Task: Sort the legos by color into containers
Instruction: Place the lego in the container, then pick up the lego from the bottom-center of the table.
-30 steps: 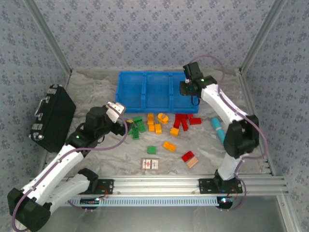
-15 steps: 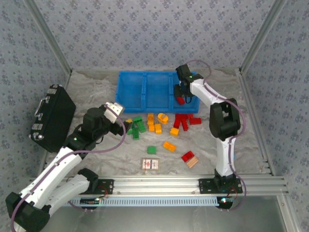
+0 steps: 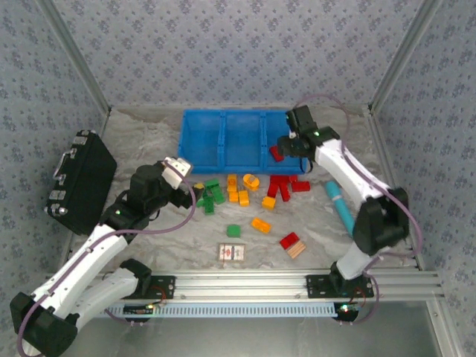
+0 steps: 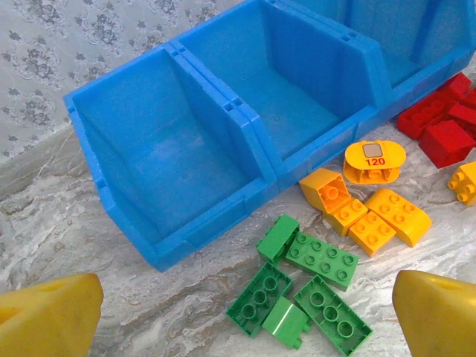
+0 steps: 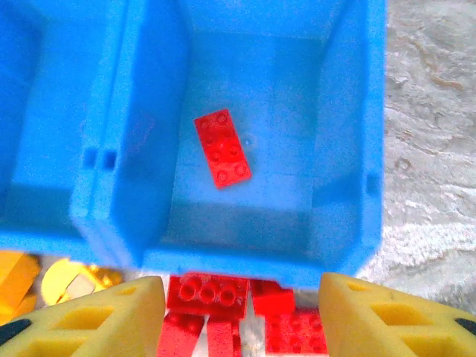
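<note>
We have the left gripper [image 4: 244, 314] wide open and holding nothing, hovering over the green legos [image 3: 210, 195] at 9 o'clock of the pile. A lone green brick [image 3: 233, 230] sits apart at 6 o'clock. In the containers [image 3: 223, 115] at 12 o'clock, the left and middle bins hold no bricks. The orange-yellow legos [image 3: 242, 189] lie mid-pile, unsorted. The red legos [image 3: 285, 186] are at 3 o'clock of the pile, just in front of the right bin. A stray red piece [image 3: 288, 239] lies at 5 o'clock against the tan block [image 3: 297, 251]. The right gripper [image 5: 242, 320] is above the right bin, jaws apart, gripping nothing. One red brick [image 5: 222, 147] lies flat on that bin's floor. Our read: one brick is sorted and nearly everything is left.
</note>
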You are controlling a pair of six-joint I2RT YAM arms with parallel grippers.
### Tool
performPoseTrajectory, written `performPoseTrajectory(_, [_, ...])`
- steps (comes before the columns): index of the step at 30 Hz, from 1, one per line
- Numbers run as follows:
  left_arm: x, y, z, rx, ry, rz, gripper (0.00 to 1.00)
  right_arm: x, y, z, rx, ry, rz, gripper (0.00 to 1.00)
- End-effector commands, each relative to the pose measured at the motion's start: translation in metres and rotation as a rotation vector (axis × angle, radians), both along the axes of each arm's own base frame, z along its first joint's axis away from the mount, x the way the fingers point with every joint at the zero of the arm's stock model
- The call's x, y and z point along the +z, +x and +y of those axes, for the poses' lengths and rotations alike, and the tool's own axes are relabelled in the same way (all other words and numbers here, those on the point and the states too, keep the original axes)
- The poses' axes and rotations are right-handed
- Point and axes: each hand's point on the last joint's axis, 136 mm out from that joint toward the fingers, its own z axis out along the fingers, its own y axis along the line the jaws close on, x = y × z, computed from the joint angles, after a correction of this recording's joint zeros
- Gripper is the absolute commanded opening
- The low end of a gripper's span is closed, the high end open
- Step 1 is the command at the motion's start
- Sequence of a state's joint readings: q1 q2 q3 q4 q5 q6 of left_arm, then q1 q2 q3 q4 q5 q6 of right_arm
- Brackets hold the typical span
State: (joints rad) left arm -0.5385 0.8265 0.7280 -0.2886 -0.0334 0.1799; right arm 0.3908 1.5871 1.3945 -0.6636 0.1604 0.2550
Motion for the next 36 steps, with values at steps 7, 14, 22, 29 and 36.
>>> performPoseTrajectory(7, [0.010, 0.001, 0.009, 0.024, -0.006, -0.047, 1.00, -0.074, -0.147, -0.002, -0.109, 0.161, 0.227, 0.66])
performPoseTrajectory(14, [0.011, -0.001, 0.013, 0.029, 0.006, -0.052, 1.00, -0.107, -0.179, 0.004, -0.119, 0.197, 0.332, 0.69])
performPoseTrajectory(22, [0.003, 0.003, 0.016, 0.050, 0.037, -0.049, 1.00, -0.138, -0.200, 0.014, -0.163, 0.164, 0.401, 0.75])
performPoseTrajectory(29, [0.005, -0.001, 0.018, 0.051, 0.027, -0.052, 1.00, -0.156, -0.217, 0.005, -0.185, 0.026, 0.404, 0.80])
performPoseTrajectory(36, [0.011, -0.004, 0.017, 0.039, 0.012, -0.059, 1.00, -0.170, -0.232, -0.004, -0.181, -0.008, 0.425, 0.80])
